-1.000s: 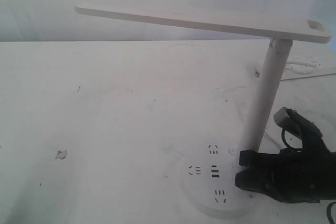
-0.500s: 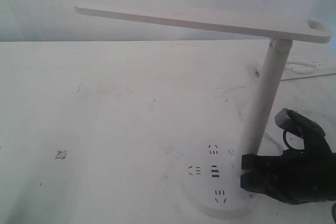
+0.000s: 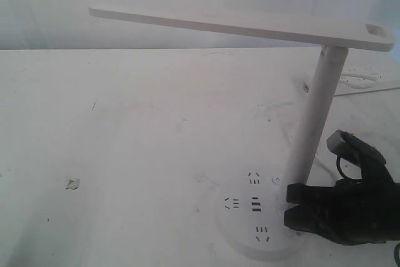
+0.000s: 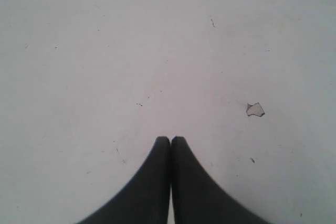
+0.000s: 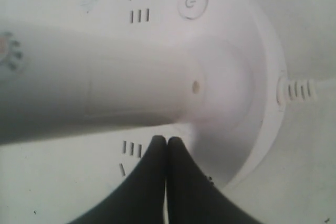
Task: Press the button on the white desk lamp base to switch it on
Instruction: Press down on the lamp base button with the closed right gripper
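The white desk lamp base (image 3: 240, 224) (image 5: 247, 35) sits at the front right of the table, with dark socket slots (image 3: 255, 206) on top. My right gripper (image 3: 288, 205) (image 5: 167, 139) is shut, its tips down on the base at the foot of the lamp stem (image 3: 315, 110). A round grey-ringed button with a power-like mark (image 5: 191, 2) (image 3: 275, 180) lies beyond the stem, apart from the fingers. The button with the sun-like mark is hidden; only tiny dark specks (image 5: 210, 178) show at a finger's edge. My left gripper (image 4: 170, 138) is shut over bare table.
The long flat lamp head (image 3: 237, 26) hangs over the table's middle. The lamp's cord plug (image 5: 296, 90) leaves the base rim. A white cable and strip (image 3: 359, 79) lie at the back right. A small chip (image 3: 72, 184) (image 4: 255, 109) marks the tabletop.
My right gripper has shifted a little sideways on the base beside the stem, covering the small mark on the rim. The lamp and left gripper have not moved.
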Controlling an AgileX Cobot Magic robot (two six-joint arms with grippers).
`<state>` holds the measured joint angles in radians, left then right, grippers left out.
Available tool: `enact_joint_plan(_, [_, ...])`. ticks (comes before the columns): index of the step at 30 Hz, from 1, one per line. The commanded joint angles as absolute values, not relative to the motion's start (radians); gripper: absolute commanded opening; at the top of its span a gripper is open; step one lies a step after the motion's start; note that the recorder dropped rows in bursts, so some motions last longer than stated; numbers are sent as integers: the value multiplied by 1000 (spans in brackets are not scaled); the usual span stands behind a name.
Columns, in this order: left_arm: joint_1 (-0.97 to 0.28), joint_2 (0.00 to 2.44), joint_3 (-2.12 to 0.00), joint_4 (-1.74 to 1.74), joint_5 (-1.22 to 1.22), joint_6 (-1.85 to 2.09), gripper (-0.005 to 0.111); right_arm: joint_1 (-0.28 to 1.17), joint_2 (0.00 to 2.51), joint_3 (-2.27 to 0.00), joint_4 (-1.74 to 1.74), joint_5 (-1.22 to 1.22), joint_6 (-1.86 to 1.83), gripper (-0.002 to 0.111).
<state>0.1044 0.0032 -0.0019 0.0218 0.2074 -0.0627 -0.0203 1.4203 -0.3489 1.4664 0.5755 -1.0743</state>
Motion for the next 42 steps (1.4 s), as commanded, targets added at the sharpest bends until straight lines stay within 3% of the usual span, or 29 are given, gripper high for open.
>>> enact_joint_plan(1, [96,0,0,21,203,-63,0,-19,1428,-337,1458,562,-1070,0])
enact_joint_plan(30, [96,0,0,21,203,-63,0,-19,1480,-325,1398,505,-1071,0])
enact_joint_plan(42, [96,0,0,21,203,-63,0,-19,1425,-331,1572,616,-1199,0])
